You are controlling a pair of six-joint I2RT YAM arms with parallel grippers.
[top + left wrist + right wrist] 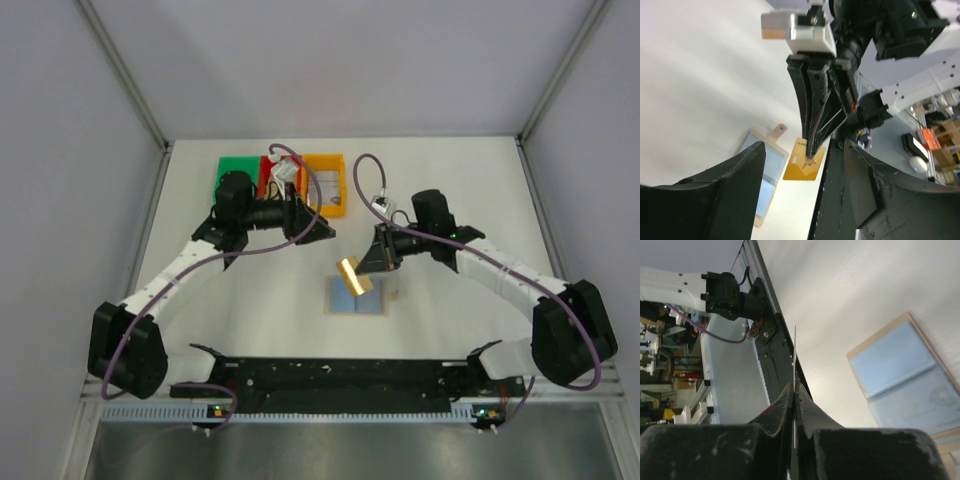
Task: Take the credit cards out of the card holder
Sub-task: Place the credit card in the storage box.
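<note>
Card [350, 274], a yellow one, hangs tilted just above the holder [358, 300] at the centre of the top view. My right gripper [362, 266] is pinched on its edge (in the right wrist view the card is a thin line). The holder lies open, blue lining up. My left gripper [322, 228] stands spread and holds nothing, upper left near the bins [325, 185].

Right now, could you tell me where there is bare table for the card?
Bare table lies right of the orange bin and left of the card holder. Crowded beyond the holder, where left tool and right tool hover.
</note>
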